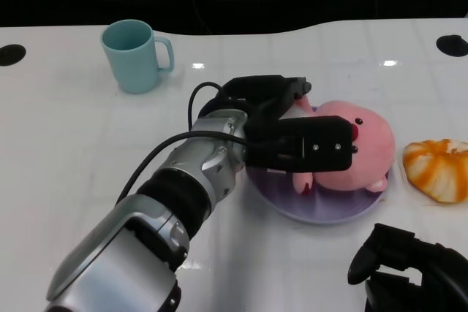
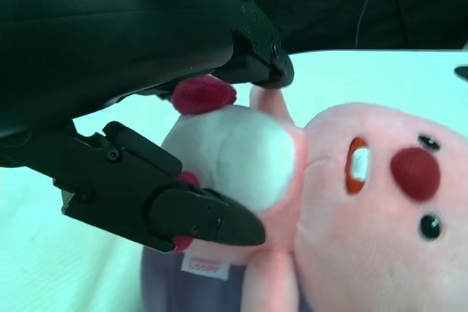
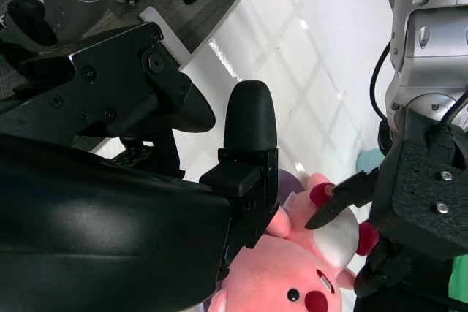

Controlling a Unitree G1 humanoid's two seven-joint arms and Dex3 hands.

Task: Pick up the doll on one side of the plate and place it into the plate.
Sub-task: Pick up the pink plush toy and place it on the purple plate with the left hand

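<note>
A pink plush doll with a white belly lies on its side on the purple plate, right of the table's middle. My left hand reaches over the plate's left part and has its fingers open around the doll's body. In the left wrist view its fingers are on both sides of the white belly of the doll. The right wrist view shows the doll with my left hand around it. My right hand hangs at the lower right, near the plate's front edge, fingers closed and holding nothing.
A light blue mug stands at the back left. An orange-and-white object lies just right of the plate. The table's far edge runs along the dark background.
</note>
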